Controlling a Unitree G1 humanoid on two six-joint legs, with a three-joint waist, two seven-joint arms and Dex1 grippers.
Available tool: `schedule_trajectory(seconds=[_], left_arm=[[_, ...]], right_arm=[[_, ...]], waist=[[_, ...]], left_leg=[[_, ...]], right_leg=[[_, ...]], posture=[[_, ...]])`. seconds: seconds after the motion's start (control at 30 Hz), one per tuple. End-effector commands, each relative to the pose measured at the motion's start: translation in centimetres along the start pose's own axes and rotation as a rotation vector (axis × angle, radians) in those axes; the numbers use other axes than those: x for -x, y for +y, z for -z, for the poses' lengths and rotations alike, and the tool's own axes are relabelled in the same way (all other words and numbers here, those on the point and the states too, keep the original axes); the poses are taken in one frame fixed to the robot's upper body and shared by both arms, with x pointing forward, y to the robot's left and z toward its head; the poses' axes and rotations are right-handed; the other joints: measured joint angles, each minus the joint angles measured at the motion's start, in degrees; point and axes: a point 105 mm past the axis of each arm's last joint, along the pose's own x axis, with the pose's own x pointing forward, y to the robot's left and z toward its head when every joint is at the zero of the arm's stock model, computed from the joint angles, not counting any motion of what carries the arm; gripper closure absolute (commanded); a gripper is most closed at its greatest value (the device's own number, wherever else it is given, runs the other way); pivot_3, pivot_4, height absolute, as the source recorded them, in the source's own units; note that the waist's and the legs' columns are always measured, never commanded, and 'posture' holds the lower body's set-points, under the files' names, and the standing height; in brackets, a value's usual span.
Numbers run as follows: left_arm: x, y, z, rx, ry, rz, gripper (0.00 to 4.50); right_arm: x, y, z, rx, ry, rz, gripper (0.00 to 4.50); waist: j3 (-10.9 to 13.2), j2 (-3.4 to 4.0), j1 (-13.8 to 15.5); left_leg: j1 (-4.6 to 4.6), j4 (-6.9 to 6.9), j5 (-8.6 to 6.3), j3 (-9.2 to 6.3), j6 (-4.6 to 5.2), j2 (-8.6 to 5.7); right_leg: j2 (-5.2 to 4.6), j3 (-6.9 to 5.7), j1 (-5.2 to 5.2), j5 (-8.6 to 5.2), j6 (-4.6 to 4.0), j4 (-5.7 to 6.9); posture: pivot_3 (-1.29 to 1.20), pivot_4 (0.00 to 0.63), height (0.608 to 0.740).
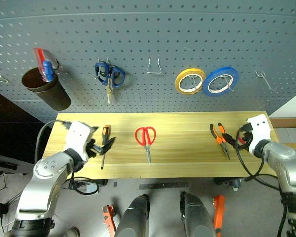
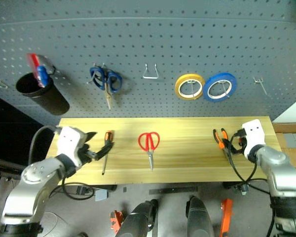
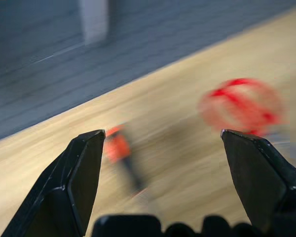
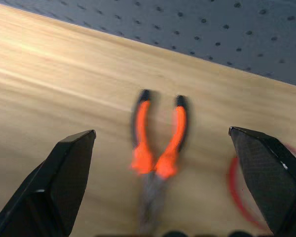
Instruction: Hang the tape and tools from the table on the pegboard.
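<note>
Both my tools gaping, empty: left tool by screwdriver, right tool over pliers on counter. Risk: red tape beside the pliers gets nudged off the edge w/ a sloppy approach.

Both our arms reach over the table, grippers wide open.

Our left gripper hovers above the table's left end, fingers spread, pointing inward along it. Our right gripper hangs over the right end, fingers apart, angled down toward the tabletop, holding nothing.
</note>
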Motion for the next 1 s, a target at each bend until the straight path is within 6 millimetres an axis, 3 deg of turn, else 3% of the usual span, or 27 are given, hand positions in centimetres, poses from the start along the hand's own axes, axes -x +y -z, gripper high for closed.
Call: schedule_trajectory(seconds=[0.03,0.23,0.47,0.57,0.93,1.0], left_arm=[[-0.8,-2.8,-2.4,-0.074,-0.048,0.195,0.45],[-1.9,-4.4,-5.4,-0.165,-0.122,0.294,0.45],[-1.8,-5.8,-6.5,-0.227,-0.144,0.373,0.45],[-1.9,-6.0,-6.6,-0.229,-0.149,0.379,0.4],[-1.1,-7.6,-6.8,-0.156,-0.179,0.486,0.4],[-1.1,-7.8,-6.9,-0.167,-0.185,0.5,0.4]], right_arm=[[-1.1,-2.4,0.8,-0.009,0.087,0.053,0.0],[-3.0,-5.1,1.4,-0.046,0.165,0.104,0.0],[-4.1,-6.0,2.3,-0.119,0.245,0.092,0.0],[-4.1,-5.9,3.0,-0.174,0.305,0.062,0.59],[-4.4,-4.9,4.4,-0.178,0.372,0.028,4.4],[-4.5,-5.8,3.5,-0.131,0.309,0.092,4.46]], waist=[[1.0,-0.08,-0.2],[3.2,-0.36,-0.6],[4.2,-0.63,-0.6],[4.2,-0.74,-0.5],[4.2,-0.75,-0.3],[4.2,-0.76,-0.3]], left_leg=[[0.0,-0.02,0.04,0.1,-0.11,0.06],[-0.65,0.01,-0.03,0.8,0.01,0.08],[-1.04,0.19,-0.03,1.01,0.01,0.08],[-1.05,0.3,-0.03,1.01,0.01,0.09],[-1.09,0.95,-0.05,0.77,0.02,0.09],[-1.08,0.97,-0.04,0.78,0.01,0.12]], right_leg=[[-0.02,-0.01,-0.03,-0.01,-0.01,-0.02],[-0.2,0.14,-0.8,0.02,0.02,0.01],[-0.21,0.08,-1.12,0.04,0.05,0.04],[-0.18,0.08,-1.11,0.1,0.13,0.05],[-0.07,0.06,-0.87,0.43,0.31,0.05],[-0.04,0.05,-0.86,0.47,0.33,0.07]], posture=[[-0.06,0.442,0.74],[-0.05,0.455,0.74],[-0.03,0.462,0.74],[-0.03,0.458,0.74],[-0.04,0.434,0.74],[-0.04,0.431,0.74]])
